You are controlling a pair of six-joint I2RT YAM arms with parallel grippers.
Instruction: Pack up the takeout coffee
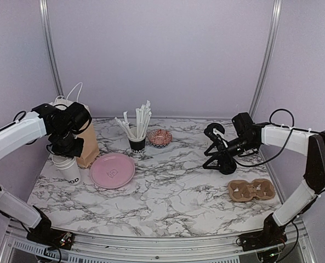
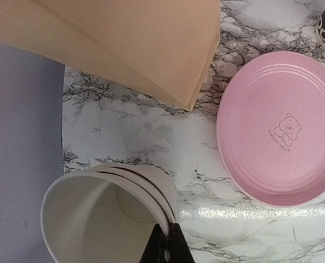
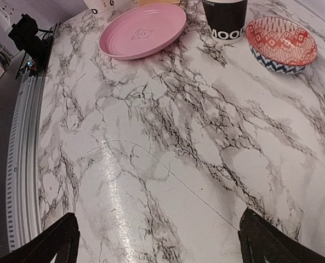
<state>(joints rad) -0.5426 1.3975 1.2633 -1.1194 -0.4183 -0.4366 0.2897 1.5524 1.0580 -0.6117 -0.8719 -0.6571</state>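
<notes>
Left pincer (image 2: 165, 240) closed at rim of nested paper cups (image 2: 93, 219) | right pincer (image 3: 159, 234) open above veined marble (image 3: 167, 137)

I see my left gripper (image 1: 63, 149) at the rim of the white cups (image 1: 70, 171), beside the brown bag (image 1: 88, 143) and pink plate (image 1: 112, 170). My right gripper (image 1: 210, 149) hangs spread wide over the table (image 1: 173, 186), near the cup carrier (image 1: 252, 190).

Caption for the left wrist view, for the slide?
Left gripper pinches the rim of stacked white cups, beside a brown paper bag and pink plate.
</notes>
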